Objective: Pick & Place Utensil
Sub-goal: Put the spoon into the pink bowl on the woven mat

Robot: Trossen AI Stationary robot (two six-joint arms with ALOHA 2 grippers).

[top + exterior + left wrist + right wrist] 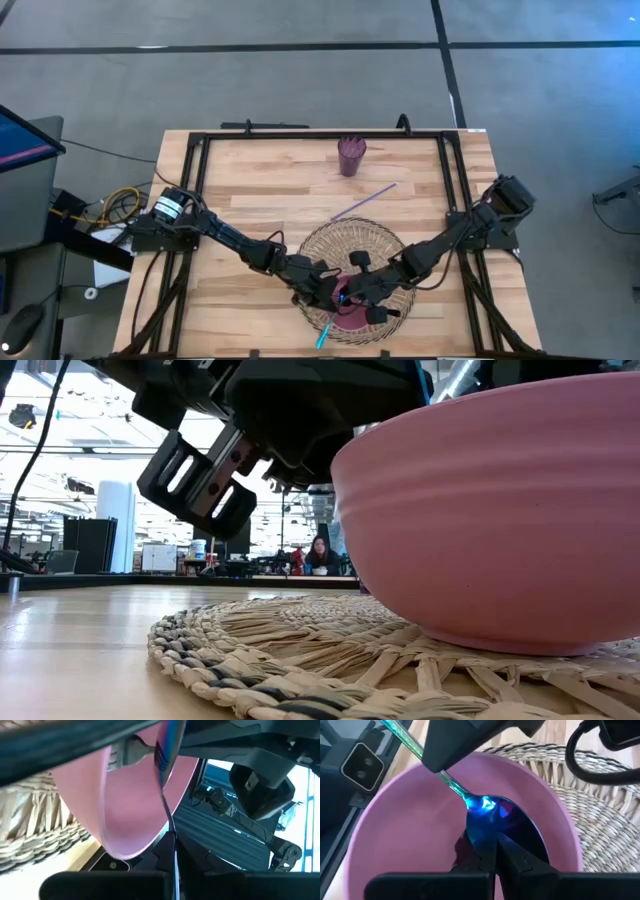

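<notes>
A pink bowl [352, 319] [405, 835] stands on a round woven placemat [355, 245] near the table's near edge. An iridescent blue-green spoon [487, 810] lies with its head inside the bowl. Its handle slants out over the rim, and the handle's end [324, 337] shows past the bowl. My left gripper [328, 296] [175, 872] is over the bowl's left side, shut on the spoon's handle. My right gripper [363, 297] [495, 847] is over the bowl's right side, shut, with its fingertips at about the height of the bowl's rim, at the spoon's head. My left gripper pinches the spoon's handle [447, 779] between its two fingers, about midway along it and across it, slanting down from the table's left. The spoon tilts, head down in the bowl. My right gripper's shut fingertips [487, 851] are at the spoon's head; I cannot tell whether they touch it.
A purple cup [351, 155] stands at the far middle of the table. A thin purple stick [365, 203] lies between the cup and the placemat. The table's black frame [195, 190] runs along its sides. A person [322, 555] sits far off in the room.
</notes>
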